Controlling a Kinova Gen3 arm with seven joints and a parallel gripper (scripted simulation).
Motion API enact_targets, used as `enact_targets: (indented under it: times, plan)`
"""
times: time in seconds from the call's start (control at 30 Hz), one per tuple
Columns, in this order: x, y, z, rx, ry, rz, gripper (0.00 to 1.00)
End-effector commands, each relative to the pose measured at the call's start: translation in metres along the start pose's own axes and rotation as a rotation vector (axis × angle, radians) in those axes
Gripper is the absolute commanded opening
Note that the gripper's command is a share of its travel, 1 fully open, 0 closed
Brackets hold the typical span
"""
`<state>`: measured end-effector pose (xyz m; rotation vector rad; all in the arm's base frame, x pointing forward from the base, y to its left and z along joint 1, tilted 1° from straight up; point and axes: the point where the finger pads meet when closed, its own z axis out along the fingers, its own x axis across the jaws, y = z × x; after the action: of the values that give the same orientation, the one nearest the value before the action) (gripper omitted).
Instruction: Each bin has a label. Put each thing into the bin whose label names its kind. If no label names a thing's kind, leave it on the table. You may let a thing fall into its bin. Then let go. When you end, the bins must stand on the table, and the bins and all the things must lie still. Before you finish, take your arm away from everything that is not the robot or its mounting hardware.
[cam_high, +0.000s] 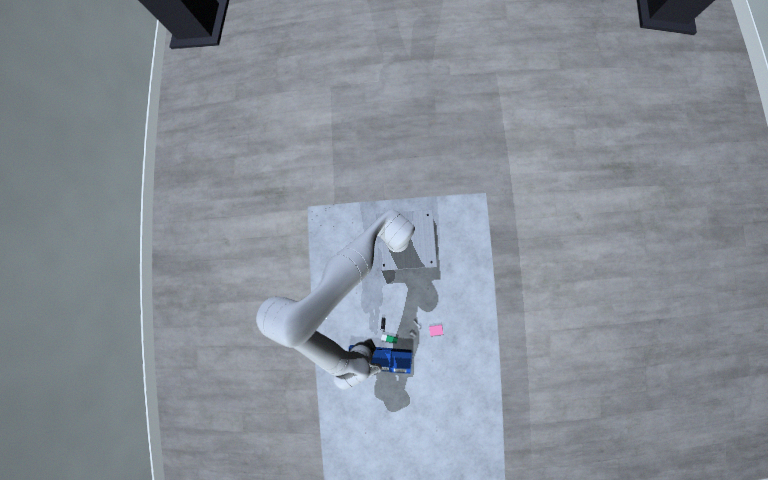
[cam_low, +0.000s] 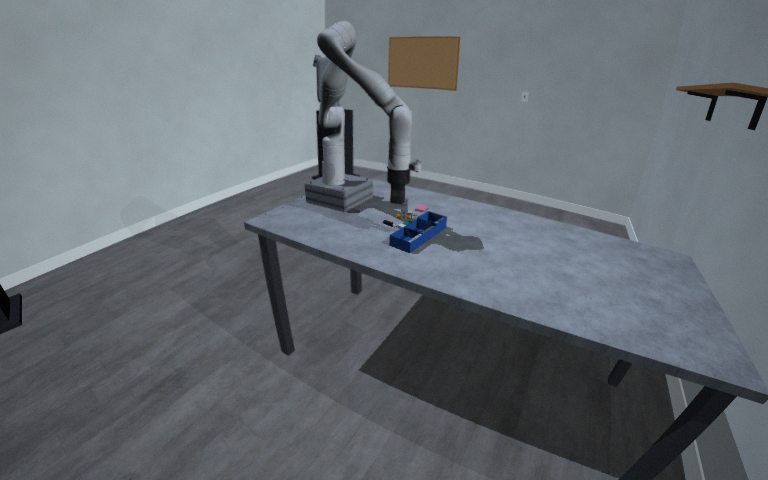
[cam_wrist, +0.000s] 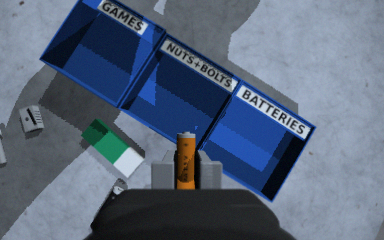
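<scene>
My gripper (cam_wrist: 185, 164) is shut on an orange battery (cam_wrist: 185, 156) and holds it above the table. In the wrist view the battery's tip is over the near rim of the blue three-part bin (cam_wrist: 175, 90), about where the NUTS+BOLTS and BATTERIES compartments meet. The third compartment is labelled GAMES. All three look empty. A green and white box (cam_wrist: 112, 148) lies on the table just left of the gripper. A small grey block (cam_wrist: 31, 118) lies further left. The bin also shows in the top view (cam_high: 391, 359) and in the exterior view (cam_low: 417, 229).
A pink flat block (cam_high: 436, 330) lies on the table beyond the bin. A small dark item (cam_high: 383, 323) lies near the green box. The arm's base plate (cam_high: 410, 243) stands at the table's far end.
</scene>
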<state>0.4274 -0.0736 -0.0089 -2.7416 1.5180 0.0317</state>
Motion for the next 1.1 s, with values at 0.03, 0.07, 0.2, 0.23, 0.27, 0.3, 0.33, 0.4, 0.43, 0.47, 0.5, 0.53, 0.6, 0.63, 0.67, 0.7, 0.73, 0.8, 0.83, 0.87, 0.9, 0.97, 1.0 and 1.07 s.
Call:
enact_targets:
  times: [0.03, 0.07, 0.2, 0.23, 0.27, 0.3, 0.33, 0.4, 0.43, 0.47, 0.5, 0.53, 0.6, 0.63, 0.67, 0.7, 0.73, 0.8, 0.83, 0.87, 0.9, 0.97, 1.0, 1.07]
  plan:
    - [0.025, -0.003, 0.001, -0.005, -0.003, 0.204, 0.31]
    - [0.031, -0.004, 0.001, -0.005, -0.003, 0.253, 0.31]
    - [0.043, -0.006, 0.001, -0.005, -0.003, 0.359, 0.31]
    - [0.049, -0.006, 0.001, -0.005, -0.003, 0.409, 0.31]
    - [0.055, -0.007, 0.001, -0.005, -0.003, 0.459, 0.31]
    - [0.061, -0.008, 0.001, -0.005, -0.003, 0.509, 0.31]
    - [0.062, -0.008, 0.001, -0.005, -0.003, 0.559, 0.31]
    - [0.065, -0.013, -0.002, 0.012, 0.000, 0.659, 0.31]
    - [0.065, -0.013, -0.002, 0.012, 0.000, 0.709, 0.31]
    - [0.063, -0.012, -0.001, 0.009, -0.002, 0.757, 0.31]
    - [0.062, -0.010, 0.000, 0.006, -0.003, 0.806, 0.31]
    - [0.062, -0.010, 0.000, 0.006, -0.003, 0.856, 0.31]
    - [0.062, -0.010, 0.000, 0.006, -0.003, 0.956, 0.31]
    - [0.062, -0.010, -0.001, 0.006, -0.003, 1.006, 0.31]
    - [0.062, -0.010, -0.001, 0.006, -0.003, 1.056, 0.31]
    - [0.062, -0.010, -0.001, 0.006, -0.003, 1.056, 0.31]
    - [0.062, -0.010, -0.001, 0.006, -0.003, 1.056, 0.31]
    - [0.063, -0.011, -0.001, 0.009, -0.003, 1.157, 0.31]
    - [0.064, -0.012, -0.001, 0.010, -0.003, 1.208, 0.31]
    - [0.064, -0.012, -0.001, 0.011, -0.003, 1.258, 0.31]
    - [0.064, -0.013, -0.002, 0.012, -0.004, 1.308, 0.31]
    - [0.065, -0.013, -0.002, 0.013, -0.004, 1.408, 0.31]
    - [0.065, -0.013, -0.002, 0.013, -0.005, 1.458, 0.31]
    - [0.065, -0.013, -0.002, 0.014, -0.005, 1.559, 0.31]
